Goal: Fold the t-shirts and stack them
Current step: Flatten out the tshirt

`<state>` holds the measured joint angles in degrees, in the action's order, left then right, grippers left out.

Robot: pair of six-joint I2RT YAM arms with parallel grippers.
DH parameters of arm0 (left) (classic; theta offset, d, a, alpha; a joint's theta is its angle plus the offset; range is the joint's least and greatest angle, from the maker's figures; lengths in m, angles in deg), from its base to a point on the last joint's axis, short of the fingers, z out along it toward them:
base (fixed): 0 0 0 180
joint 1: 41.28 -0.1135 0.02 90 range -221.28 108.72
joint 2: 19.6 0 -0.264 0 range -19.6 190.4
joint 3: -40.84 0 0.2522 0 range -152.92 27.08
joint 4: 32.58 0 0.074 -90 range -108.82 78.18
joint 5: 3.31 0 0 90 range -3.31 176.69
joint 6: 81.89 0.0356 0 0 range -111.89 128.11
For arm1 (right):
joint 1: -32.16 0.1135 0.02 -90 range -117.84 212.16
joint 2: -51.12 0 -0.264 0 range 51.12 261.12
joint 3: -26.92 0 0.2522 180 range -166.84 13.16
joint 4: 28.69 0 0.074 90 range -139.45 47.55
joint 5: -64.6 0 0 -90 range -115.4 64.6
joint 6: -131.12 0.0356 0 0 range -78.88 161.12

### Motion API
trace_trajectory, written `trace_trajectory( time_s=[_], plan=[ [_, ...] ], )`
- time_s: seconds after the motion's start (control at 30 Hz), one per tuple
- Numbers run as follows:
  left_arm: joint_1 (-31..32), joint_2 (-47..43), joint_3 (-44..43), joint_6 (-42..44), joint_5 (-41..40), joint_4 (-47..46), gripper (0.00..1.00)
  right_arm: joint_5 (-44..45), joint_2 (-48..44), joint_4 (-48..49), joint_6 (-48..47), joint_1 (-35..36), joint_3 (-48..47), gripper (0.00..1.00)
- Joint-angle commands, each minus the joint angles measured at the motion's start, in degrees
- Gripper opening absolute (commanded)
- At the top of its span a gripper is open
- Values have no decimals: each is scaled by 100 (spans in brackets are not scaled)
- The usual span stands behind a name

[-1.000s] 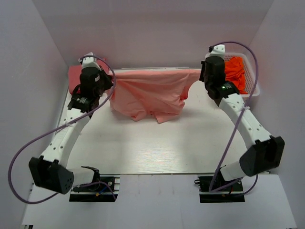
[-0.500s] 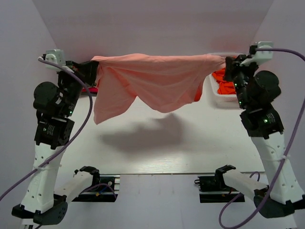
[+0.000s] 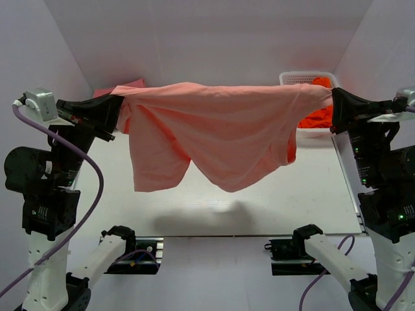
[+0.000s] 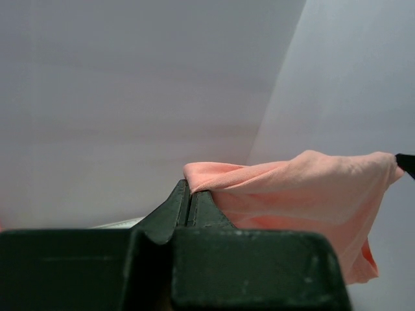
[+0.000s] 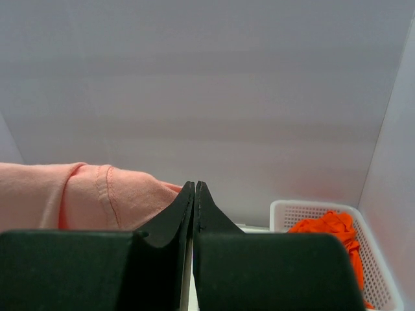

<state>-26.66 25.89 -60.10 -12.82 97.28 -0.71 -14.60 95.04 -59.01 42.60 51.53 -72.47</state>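
In the top view, the held shirt (image 3: 220,136) covers the far strip of the table (image 3: 259,207), the middle left part of the basket (image 3: 295,78) and much of the orange cloth (image 3: 316,122). The rose shirt (image 3: 126,85) shows only as a corner above the left gripper (image 3: 118,105); whether it is folded cannot be determined. The cloth edges clamped in the left gripper and the right gripper (image 3: 334,98) are concealed between the fingers. The right arm is cut off by the right edge. In both wrist views, the gripper body blocks the lower frame. The right wrist view cuts the held shirt at its left edge.
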Motion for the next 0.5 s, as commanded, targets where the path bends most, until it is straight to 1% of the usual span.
trace_trajectory(
  time_s=[0.0,0.1,0.17,0.2,0.23,0.33,0.47],
  plan=[
    [-196,-24,-71,-156,-558,-98,0,1089,20,38,-209,-232,98,0],
    [-196,205,121,-288,-628,69,0,1116,125,187,-183,-232,335,0],
    [-196,311,420,-447,-707,70,0,1099,239,258,-17,-241,572,0],
    [-196,372,569,-517,-768,70,0,1229,309,276,10,-207,669,0],
    [-196,372,892,-578,-769,-8,0,1257,353,398,72,-215,974,0],
    [-196,556,1499,-745,-839,-194,0,1441,599,627,221,-224,1432,0],
    [-196,1171,1826,-808,-892,-27,0,1468,1108,1066,327,-215,1987,0]
  ],
)
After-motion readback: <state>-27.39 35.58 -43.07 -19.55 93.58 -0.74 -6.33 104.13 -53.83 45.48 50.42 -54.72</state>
